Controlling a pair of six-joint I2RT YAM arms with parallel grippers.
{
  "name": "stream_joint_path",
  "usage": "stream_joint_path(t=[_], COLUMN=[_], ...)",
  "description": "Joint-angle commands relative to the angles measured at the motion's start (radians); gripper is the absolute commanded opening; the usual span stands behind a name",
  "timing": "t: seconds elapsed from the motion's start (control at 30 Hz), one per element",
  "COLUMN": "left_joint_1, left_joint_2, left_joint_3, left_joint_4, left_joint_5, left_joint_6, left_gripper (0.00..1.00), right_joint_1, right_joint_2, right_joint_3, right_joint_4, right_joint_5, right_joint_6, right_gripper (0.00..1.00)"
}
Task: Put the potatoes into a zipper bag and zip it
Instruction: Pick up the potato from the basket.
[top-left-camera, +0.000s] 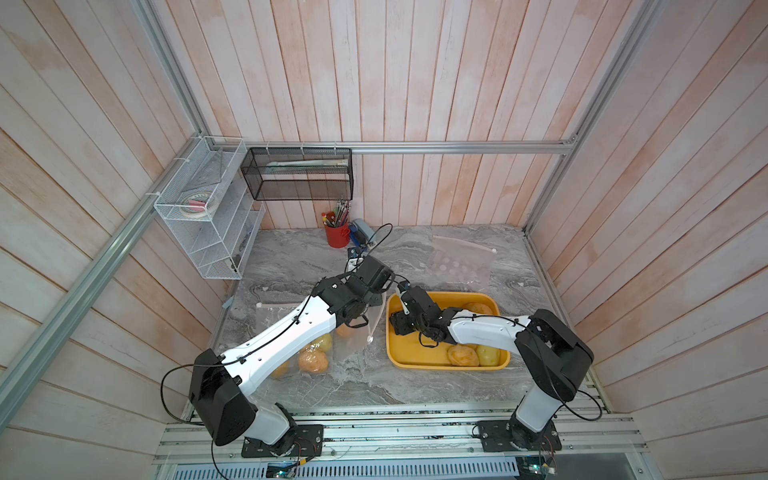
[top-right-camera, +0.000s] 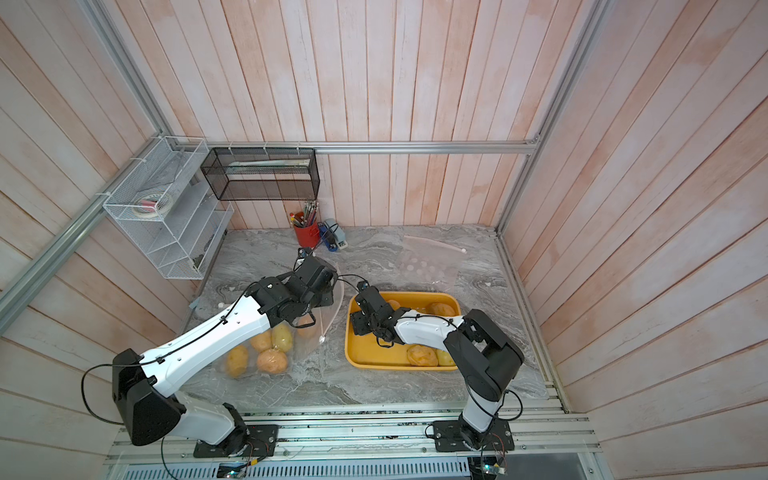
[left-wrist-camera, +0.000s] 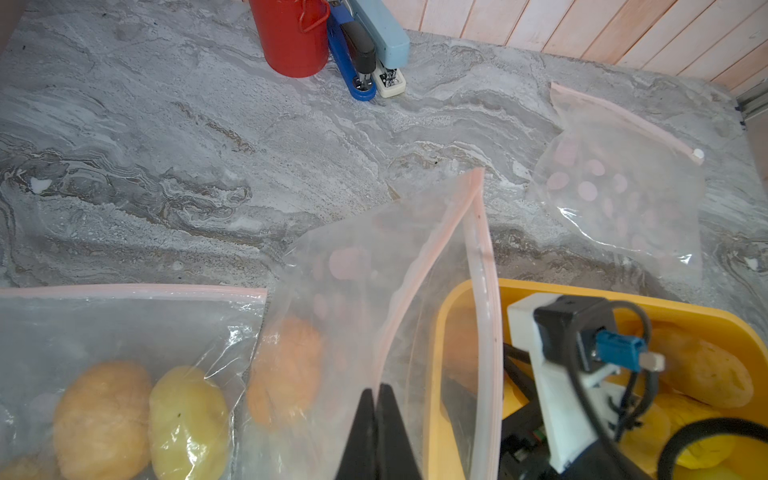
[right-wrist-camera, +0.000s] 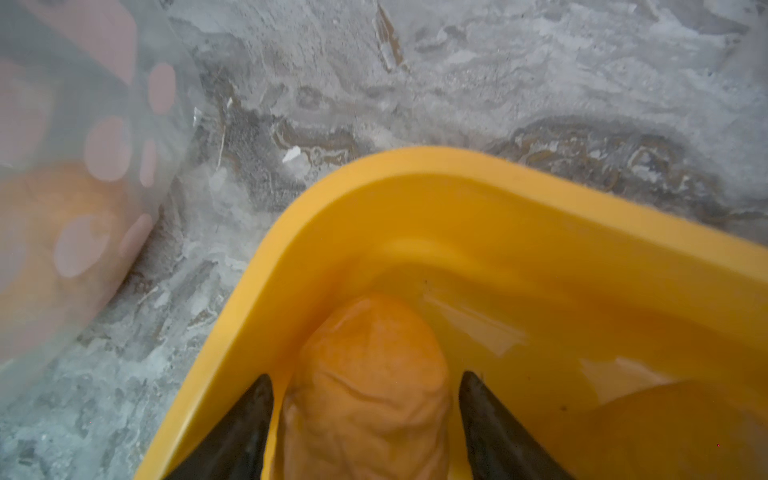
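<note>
Meanwhile, in a corner of the yellow tray, the right gripper straddles a potato lying lengthwise between its spread jaws, seemingly not yet touching. Just beside the tray, the left gripper, clamped shut, pinches the zipper bag open.

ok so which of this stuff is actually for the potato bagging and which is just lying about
Job: potatoes, yellow tray, open zipper bag, filled bag, left gripper, right gripper.
Lying about: red pencil cup, staplers, wire racks, tape roll.
</note>
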Motion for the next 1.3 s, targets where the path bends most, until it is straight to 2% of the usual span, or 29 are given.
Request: stream_joint_path(t=[0.0,0.17,0.33,0.43,0.67,0.8,1.1,1.27], left_joint_1=[0.006,0.007,0.007,0.007,0.007,0.007,0.007,0.007], left_joint_2=[-0.001,-0.001,0.003,0.001,-0.015,-0.009,0.022,0.021], left_joint_3=[0.018,0.02,0.018,0.013,-0.019,-0.024,-0.015,-0.017], left_joint_4=[-0.005,-0.004,0.001,0.009,0.085,0.094,0.09,0.09], left_joint_5=[0.009,0.009,0.015,0.027,0.112,0.124,0.126,0.126], left_joint_6=[0.004,0.005,0.006,0.012,0.062,0.065,0.06,0.057], left_gripper=[0.0,0.0,0.0,0.0,0.0,0.0,0.0,0.0], right_joint_1=[0.008,0.009,0.008,0.008,0.006,0.002,0.002,0.004], right_joint_2=[0.043,0.083,0.053,0.005,-0.152,-0.268,-0.551,-0.58], right_joint_3=[0.031,0.065,0.049,0.019,-0.075,-0.144,-0.278,-0.218], right_joint_4=[-0.117,-0.142,-0.124,-0.1,-0.031,0.021,0.163,0.152], right_joint_5=[0.1,0.112,0.104,0.099,0.107,0.1,0.035,-0.041], right_joint_6=[0.034,0.038,0.038,0.042,0.069,0.088,0.101,0.086], right_gripper=[0.71,0.69,0.56,0.48,0.37,0.3,0.27,0.27])
